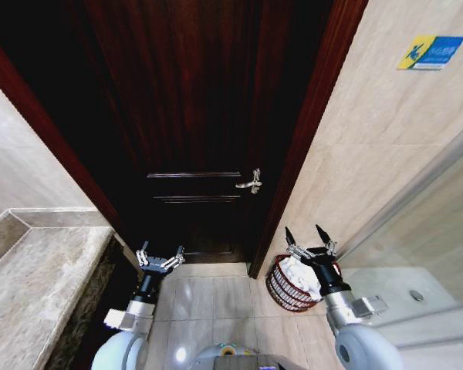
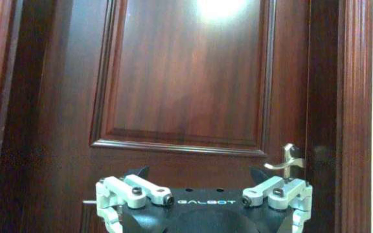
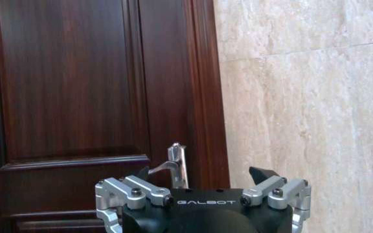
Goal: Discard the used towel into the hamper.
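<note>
Your right gripper [image 1: 310,238] is spread wide and holds nothing, raised directly over the hamper [image 1: 284,290], which stands on the floor tiles [image 1: 208,301] by the door frame [image 1: 293,169] with a white towel [image 1: 299,275] inside. Your left gripper [image 1: 160,258] is equally open and empty, well left of it. Beyond both stands the dark wooden door [image 1: 193,116] with its lever handle [image 1: 249,183].

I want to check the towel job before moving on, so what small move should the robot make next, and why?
Probably just draw the right claw back from the hamper. A white towel already lies inside it, and both the right and left claw are open and empty, so little seems left to do.
</note>
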